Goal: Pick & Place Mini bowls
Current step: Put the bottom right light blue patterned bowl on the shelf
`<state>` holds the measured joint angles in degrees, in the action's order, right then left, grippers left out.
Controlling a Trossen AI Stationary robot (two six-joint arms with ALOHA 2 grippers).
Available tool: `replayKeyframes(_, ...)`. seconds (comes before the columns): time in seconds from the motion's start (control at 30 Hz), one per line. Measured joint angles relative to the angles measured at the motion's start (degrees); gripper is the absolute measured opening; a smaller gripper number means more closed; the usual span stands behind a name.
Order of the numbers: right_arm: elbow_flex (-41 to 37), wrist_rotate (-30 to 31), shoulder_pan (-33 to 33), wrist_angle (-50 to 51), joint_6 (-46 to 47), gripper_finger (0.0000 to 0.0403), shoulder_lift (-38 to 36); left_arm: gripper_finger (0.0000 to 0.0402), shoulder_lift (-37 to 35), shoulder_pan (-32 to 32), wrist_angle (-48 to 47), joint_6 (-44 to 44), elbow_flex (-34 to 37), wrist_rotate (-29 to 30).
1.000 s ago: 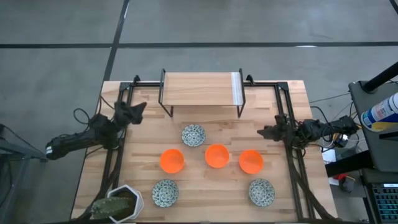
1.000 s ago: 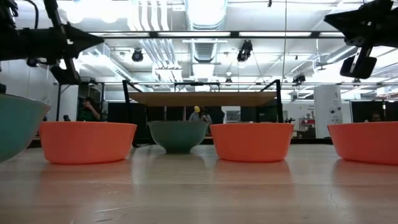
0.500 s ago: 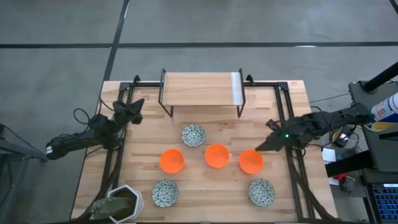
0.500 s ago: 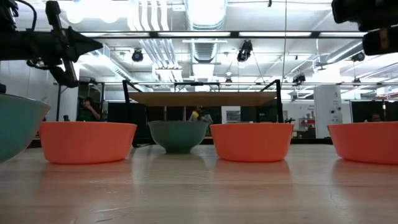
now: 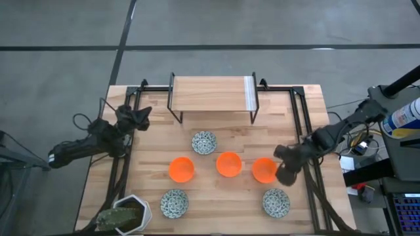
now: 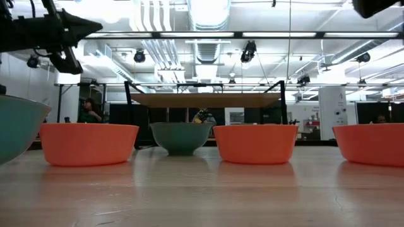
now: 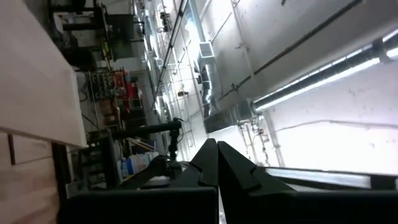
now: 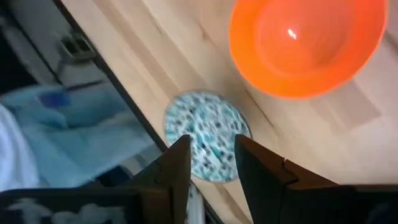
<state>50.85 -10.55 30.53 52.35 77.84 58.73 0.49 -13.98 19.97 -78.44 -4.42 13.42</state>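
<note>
Seen from above, a wooden surface (image 5: 216, 196) fills the middle of the frame. Six mini bowls sit on it, all apart from one another. Three orange bowls form a row across the centre: the left orange bowl (image 5: 182, 169), the middle orange bowl (image 5: 228, 164) and the right orange bowl (image 5: 264, 170). A speckled bowl (image 5: 204, 142) sits above that row, and two more lie below it, the lower-left speckled bowl (image 5: 174, 202) and the lower-right speckled bowl (image 5: 275, 202). A raised wooden shelf (image 5: 211, 94) on dark legs stands at the top centre, probably where bowls are to go. A white hexagonal plant pot (image 5: 128, 215) sits at the lower left corner.

The right tool (image 5: 286, 172) reaches in from the right edge and hangs just beside the right orange bowl, between it and the lower-right speckled bowl. In the right wrist view its two dark fingers (image 8: 176, 167) stand parted and hold nothing, with the speckled bowl showing in the gap and the orange bowl farther off. The parted fingers and this position suggest it is lining up for a first pick; which of the two bowls it means to take I cannot tell.

The left tool (image 5: 140, 117) waits at the left edge of the surface, well clear of every bowl. In the left wrist view its fingers (image 7: 205, 163) lie pressed together, holding nothing and pointing at the room's ceiling.

No bowl has been lifted yet.
</note>
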Motion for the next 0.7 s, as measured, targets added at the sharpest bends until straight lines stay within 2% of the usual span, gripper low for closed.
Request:
replayKeyframes(0.33, 0.39, 1.62, 10.01, -0.35, -1.48, 0.0123, 11.53, 0.0, 0.46, 0.0, 0.08, 5.91, -1.66, -0.78)
replayKeyframes(0.7, -0.29, 4.47, 11.99, -1.09, -3.0, 0.0113, 20.02, 0.0, 0.51, 0.0, 0.12, 5.87, -1.77, -0.93)
